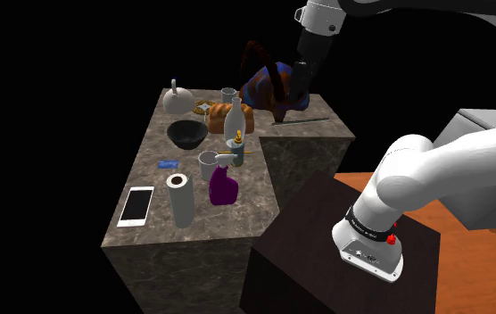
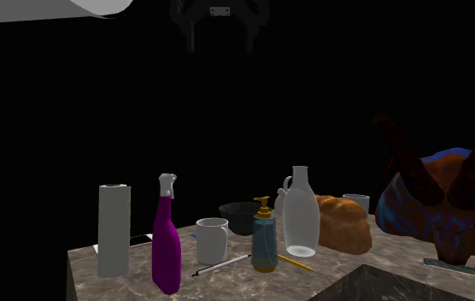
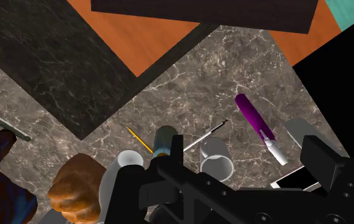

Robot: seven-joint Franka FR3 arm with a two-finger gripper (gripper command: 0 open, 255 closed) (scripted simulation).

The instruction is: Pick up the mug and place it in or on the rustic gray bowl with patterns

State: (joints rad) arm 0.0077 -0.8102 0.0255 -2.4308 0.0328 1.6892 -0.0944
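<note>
A pale grey mug [image 1: 208,164] stands upright near the middle of the marble counter [image 1: 148,234], between a purple spray bottle [image 1: 222,185] and a teal soap bottle [image 1: 235,147]. The dark bowl [image 1: 186,135] sits just behind the mug, toward the shoulder view's left. In the second exterior view the mug [image 2: 212,240] is in front of the bowl [image 2: 241,217]. My gripper [image 1: 285,109] hangs high in front of the counter's middle, well away from the mug. Its black fingers stand apart and hold nothing. In the wrist view the mug [image 3: 216,156] lies beyond the gripper [image 3: 242,184].
A paper towel roll [image 1: 180,200] and a white phone [image 1: 136,205] lie at the near end. A glass jug [image 1: 234,120], a bread loaf [image 1: 219,114], a white teapot [image 1: 178,98] and a blue horned animal head crowd the far end. A pen [image 3: 204,135] lies by the mug.
</note>
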